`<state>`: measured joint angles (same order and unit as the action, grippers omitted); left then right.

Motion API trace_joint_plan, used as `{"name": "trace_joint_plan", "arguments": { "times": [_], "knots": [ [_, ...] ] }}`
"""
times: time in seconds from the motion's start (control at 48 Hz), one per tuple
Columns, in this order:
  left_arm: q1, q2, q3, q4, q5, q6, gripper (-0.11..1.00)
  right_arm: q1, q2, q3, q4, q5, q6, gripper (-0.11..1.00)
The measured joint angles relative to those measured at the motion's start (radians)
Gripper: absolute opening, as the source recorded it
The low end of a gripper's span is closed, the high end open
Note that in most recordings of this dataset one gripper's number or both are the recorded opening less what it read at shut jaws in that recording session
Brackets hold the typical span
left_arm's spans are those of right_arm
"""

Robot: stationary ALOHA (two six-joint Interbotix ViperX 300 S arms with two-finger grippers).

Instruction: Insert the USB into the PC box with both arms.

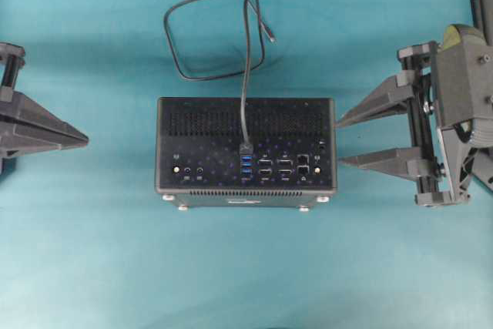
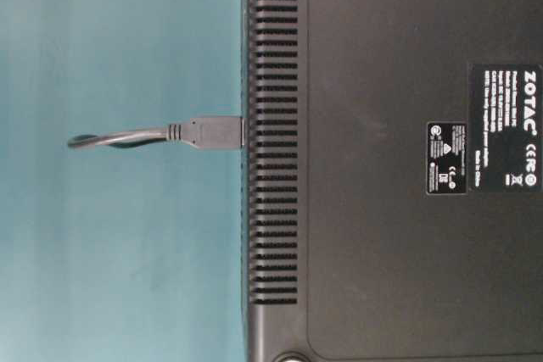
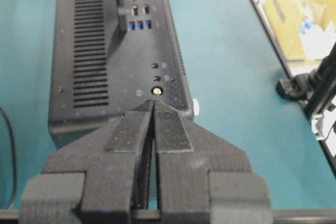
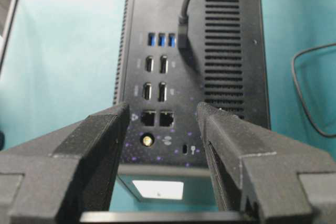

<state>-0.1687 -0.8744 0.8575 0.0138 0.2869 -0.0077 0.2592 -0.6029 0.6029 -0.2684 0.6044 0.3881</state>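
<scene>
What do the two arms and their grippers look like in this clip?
Both are black. The left gripper and right gripper have long triangular fingers tapering to points, with ribbed printed surfaces and flat textured inner pads. The right wrist shows a boxy dark housing, a yellowish part and cabling.

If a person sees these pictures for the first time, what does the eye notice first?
The black PC box lies mid-table, its port face up. The USB is plugged in at the blue ports, its cable looping behind. The left gripper is shut at the left; the right gripper is open beside the box.
</scene>
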Motion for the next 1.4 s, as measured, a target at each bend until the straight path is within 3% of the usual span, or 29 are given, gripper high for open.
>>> {"name": "trace_joint_plan", "arguments": {
  "times": [1.396],
  "knots": [
    [0.002, 0.008, 0.009, 0.0, 0.0, -0.003, 0.0, 0.002, 0.0, 0.02, -0.002, -0.006, 0.0, 0.61]
  ]
}}
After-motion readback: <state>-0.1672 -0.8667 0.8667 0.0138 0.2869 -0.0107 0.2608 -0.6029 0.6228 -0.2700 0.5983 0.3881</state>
